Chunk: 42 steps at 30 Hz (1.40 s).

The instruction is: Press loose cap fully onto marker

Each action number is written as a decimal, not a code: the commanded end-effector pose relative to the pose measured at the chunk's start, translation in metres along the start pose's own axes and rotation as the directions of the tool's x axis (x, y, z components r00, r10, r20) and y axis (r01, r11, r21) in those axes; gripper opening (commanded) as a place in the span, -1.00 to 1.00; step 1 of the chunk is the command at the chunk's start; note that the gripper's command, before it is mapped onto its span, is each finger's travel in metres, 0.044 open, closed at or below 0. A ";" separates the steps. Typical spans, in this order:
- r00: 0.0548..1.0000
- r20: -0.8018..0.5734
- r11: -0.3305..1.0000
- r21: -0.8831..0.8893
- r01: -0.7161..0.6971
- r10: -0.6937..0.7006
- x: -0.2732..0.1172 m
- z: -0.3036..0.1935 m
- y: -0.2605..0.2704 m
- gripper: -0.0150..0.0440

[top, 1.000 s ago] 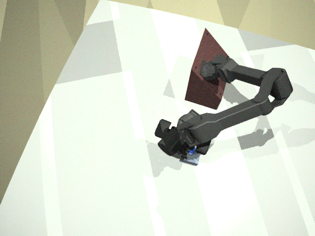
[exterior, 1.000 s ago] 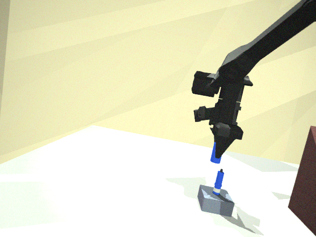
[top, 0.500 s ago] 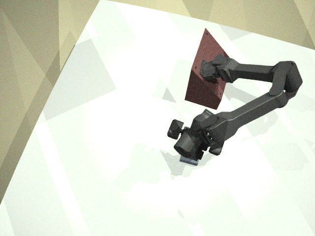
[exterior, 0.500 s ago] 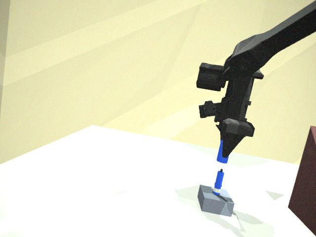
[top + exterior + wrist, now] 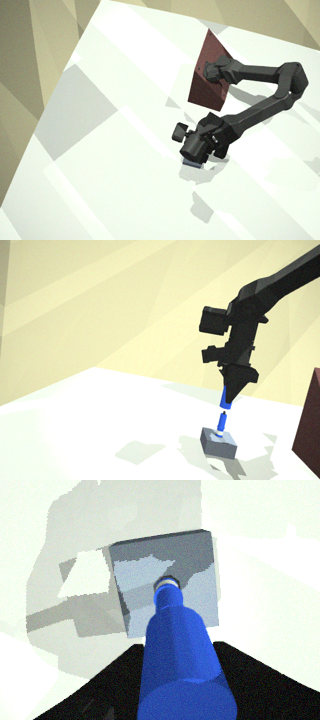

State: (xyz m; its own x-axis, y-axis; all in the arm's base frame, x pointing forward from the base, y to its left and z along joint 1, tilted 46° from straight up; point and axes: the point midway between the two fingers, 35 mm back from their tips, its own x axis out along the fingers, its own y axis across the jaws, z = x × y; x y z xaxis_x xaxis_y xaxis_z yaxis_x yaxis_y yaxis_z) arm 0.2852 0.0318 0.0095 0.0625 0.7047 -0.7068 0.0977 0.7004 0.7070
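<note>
- Around me, pale yellow-beige faceted walls (image 5: 103, 304).
- Below me, a glossy white tabletop (image 5: 77, 420) with grey shadow patches.
- My dark red-brown block mount (image 5: 209, 77) stands on it.
</note>
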 end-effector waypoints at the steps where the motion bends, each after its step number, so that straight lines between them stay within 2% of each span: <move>1: 1.000 -0.001 1.000 0.004 -0.005 0.005 0.007 0.000 0.001 -0.49; 29: 1.000 -0.001 1.000 0.004 -0.007 0.007 0.051 -0.001 0.001 -0.49; 38: 1.000 -0.001 1.000 0.004 -0.008 0.008 0.052 -0.001 0.002 -0.49; 42: 1.000 -0.002 1.000 0.001 -0.004 0.004 0.051 -0.001 0.001 -0.14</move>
State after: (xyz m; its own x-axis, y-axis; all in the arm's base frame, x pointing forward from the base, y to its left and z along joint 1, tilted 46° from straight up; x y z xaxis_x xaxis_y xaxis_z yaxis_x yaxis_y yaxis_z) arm 0.2874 0.0689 -0.0259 0.0608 0.7077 -0.7039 0.0987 0.6975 0.7098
